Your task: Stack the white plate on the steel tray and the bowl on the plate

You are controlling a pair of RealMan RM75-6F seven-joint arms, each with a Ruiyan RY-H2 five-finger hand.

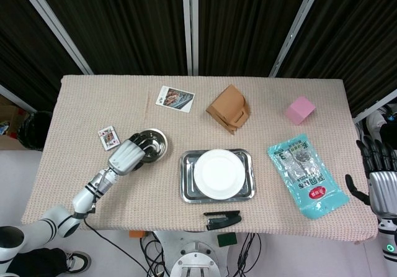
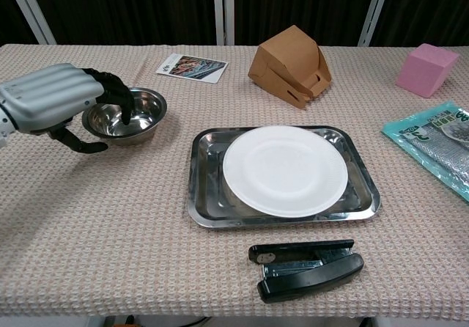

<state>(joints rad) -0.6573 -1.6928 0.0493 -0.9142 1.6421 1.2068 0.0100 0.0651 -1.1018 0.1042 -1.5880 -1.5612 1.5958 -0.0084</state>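
A woven beige cloth covers the bench, where a shiny rectangular steel tray carries the round white plate — flat and centred. Left of the tray, well apart, sits the small polished steel bowl. The left hand hooks dark fingers over the bowl's near rim, thumb outside — whether it grips is unclear. The right hand hangs spread past the bench's right edge, holding nothing.
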